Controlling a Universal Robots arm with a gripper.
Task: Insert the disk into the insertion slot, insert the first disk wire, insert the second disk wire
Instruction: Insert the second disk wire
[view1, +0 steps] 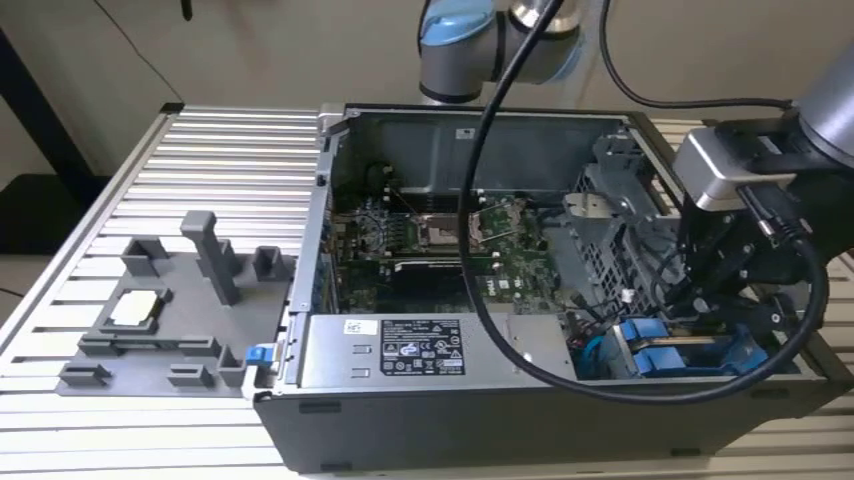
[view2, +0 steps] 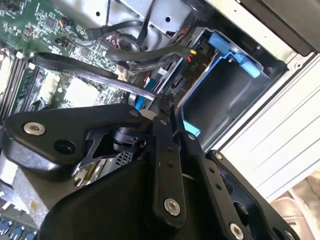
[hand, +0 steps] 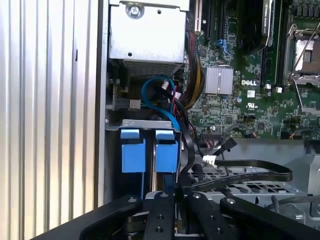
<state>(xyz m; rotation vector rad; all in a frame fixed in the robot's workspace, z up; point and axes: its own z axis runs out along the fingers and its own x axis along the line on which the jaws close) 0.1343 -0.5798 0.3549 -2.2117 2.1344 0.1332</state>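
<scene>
**Disk bay with the gripper at the drive cage.** An open grey sheet-metal computer case lies on its side on a slatted aluminium table.

The disk is a hard drive of which the bright blue plastic carrier frame, a metal edge and the circuit board are visible. It sits in the insertion slot, a narrow bay of the grey sheet-metal drive cage. The cage occupies the case's near corner at the exterior view's right, beside the grey power-supply box. A second blue carrier stands alongside, and taking the first as the task's disk is a judgement.

The blue tab end faces the power-supply box, so the disk's long axis appears to run level from that end along the case's near wall. Its silver edge shows as a long strip between the blue parts.

The black two-finger gripper hangs just above the cage with its fingers drawn narrow. They appear to pinch the end of a black flat disk wire, presumably to present its connector to the drive.
</scene>
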